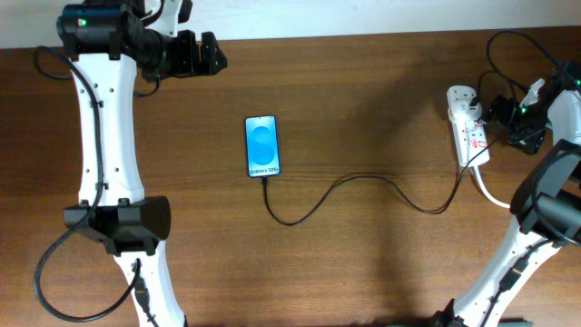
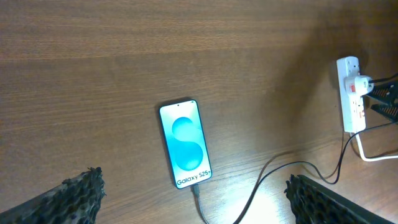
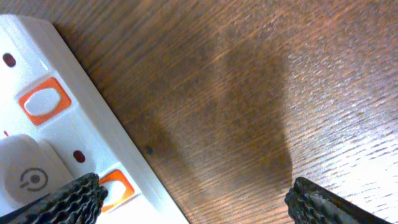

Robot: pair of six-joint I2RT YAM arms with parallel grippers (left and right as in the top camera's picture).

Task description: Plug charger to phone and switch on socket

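The phone (image 1: 262, 145) lies flat mid-table with its blue screen up; it also shows in the left wrist view (image 2: 185, 144). The thin black charger cable (image 1: 363, 179) runs from the phone's lower edge, where its tip (image 2: 196, 190) meets the phone, in a loop to the white socket strip (image 1: 470, 136) at the right. My left gripper (image 1: 207, 54) is open and empty, high above the table at the back left (image 2: 199, 208). My right gripper (image 1: 499, 111) is open beside the socket strip, with one finger over an orange switch (image 3: 115, 186) and the other over bare table (image 3: 199, 202).
A white plug (image 3: 25, 177) sits in the strip, with a second orange switch (image 3: 42, 102) beside it. A thick white cord (image 1: 490, 195) leaves the strip and passes under the right arm. Black arm cables lie at the back right (image 1: 508, 54).
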